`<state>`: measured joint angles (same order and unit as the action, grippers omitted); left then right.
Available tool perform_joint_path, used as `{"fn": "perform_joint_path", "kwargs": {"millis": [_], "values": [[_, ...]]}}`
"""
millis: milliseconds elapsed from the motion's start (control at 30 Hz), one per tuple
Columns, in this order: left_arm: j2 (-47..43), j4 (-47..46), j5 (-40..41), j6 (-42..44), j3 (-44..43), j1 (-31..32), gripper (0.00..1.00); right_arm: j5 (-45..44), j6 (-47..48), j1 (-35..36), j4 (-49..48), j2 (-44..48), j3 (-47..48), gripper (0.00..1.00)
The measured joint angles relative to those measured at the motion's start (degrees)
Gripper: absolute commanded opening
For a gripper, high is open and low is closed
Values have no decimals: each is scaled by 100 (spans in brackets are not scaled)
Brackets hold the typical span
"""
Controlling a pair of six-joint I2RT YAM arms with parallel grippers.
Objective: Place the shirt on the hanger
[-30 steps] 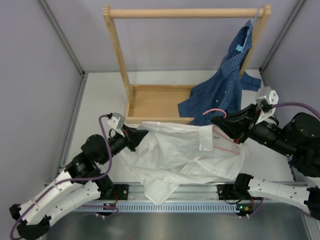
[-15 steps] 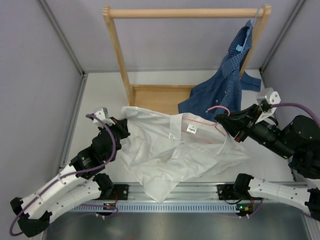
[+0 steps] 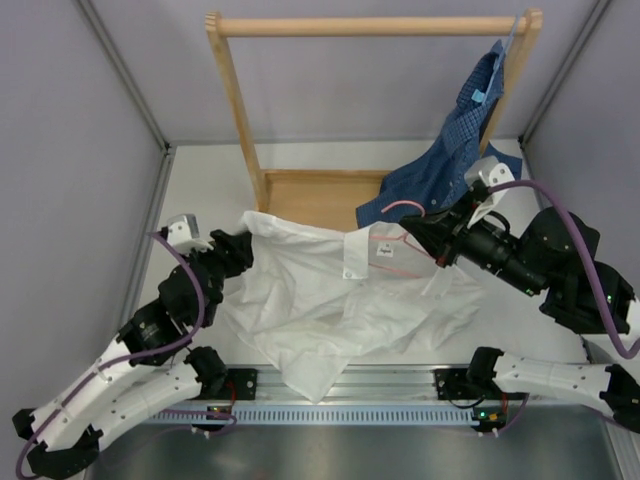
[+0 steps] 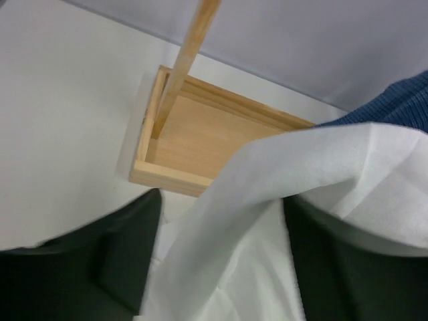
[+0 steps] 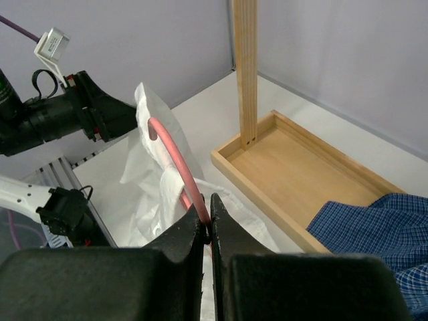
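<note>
The shirt hangs rumpled over the counter between the two arms. Its collar and label face up, and one end is lifted toward the left arm. The hanger is partly inside it: the pink wire runs under the white cloth near the collar, and its hook pokes out on the right side, just in front of the blue checked shirt.

The right claw is pressed together on the hanger wire, pinching it where it comes out of the cloth. The left claw is at the raised end of the shirt. In the left wrist view its fingers stand spread apart, with white cloth running between them and draping over one of them. The cloth looks hooked there, not squeezed.

The step in hand seems to be threading the hanger into the shirt, with one arm of the wire already under a shoulder. The next move probably calls for a firm hold on the loose shoulder. The left arm would then pull that side out over the free end of the hanger while the right keeps the wire steady.

Behind all this stands the wooden rack with its tray base.
</note>
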<state>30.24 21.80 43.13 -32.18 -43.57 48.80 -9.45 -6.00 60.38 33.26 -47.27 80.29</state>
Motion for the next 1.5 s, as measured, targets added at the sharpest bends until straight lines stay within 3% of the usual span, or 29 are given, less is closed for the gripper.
{"fn": "perform_joint_path", "kwargs": {"millis": [33, 167, 300, 433, 567, 667, 800, 967, 1133, 1167, 1200, 1233, 1333, 1400, 1500], "values": [[2, 177, 155, -81, -118, 0, 98, -17, 0, 0, -20, 4, 20, 0], [94, 1003, 492, -238, -721, -7, 98, -66, -2, 0, -66, 74, 52, 0], [122, 1379, -39, -33, -1388, -11, 98, -240, -11, 0, -66, 151, 52, 0], [597, 1237, -1716, 765, -2404, -22, 98, -385, -31, 0, -55, 164, 52, 0], [2223, 1088, -4214, 2111, -3993, -31, 98, -402, -166, 0, 90, 175, 57, 0], [3051, 1071, -5698, 3145, -4478, -26, 98, -361, -249, 0, 407, 197, 162, 0], [3609, 1440, -6990, 4162, -4540, -26, 98, -33, -269, 0, 730, 260, 310, 0], [4452, 1980, -8234, 4697, -5427, -26, 91, 369, -251, 0, 859, 295, 387, 0], [4826, 2271, -8752, 4911, -5490, -26, 73, 680, -186, 0, 935, 197, 417, 0], [4892, 2312, -8815, 4935, -5488, -26, 67, 748, -168, 0, 938, 181, 417, 0], [4942, 2337, -8889, 4959, -5488, -26, 51, 837, -155, 0, 942, 160, 415, 0], [4990, 2369, -8974, 4968, -5484, -26, 45, 901, -136, 0, 938, 151, 415, 0], [5040, 2409, -9237, 5051, -5418, -26, 41, 1032, -107, 0, 931, 140, 415, 0], [5042, 2452, -9429, 5040, -5388, -26, 1, 1084, -103, 0, 918, 140, 415, 0], [5036, 2496, -9650, 5139, -5342, -26, 0, 1054, -61, -2, 911, 125, 415, 0]]}}
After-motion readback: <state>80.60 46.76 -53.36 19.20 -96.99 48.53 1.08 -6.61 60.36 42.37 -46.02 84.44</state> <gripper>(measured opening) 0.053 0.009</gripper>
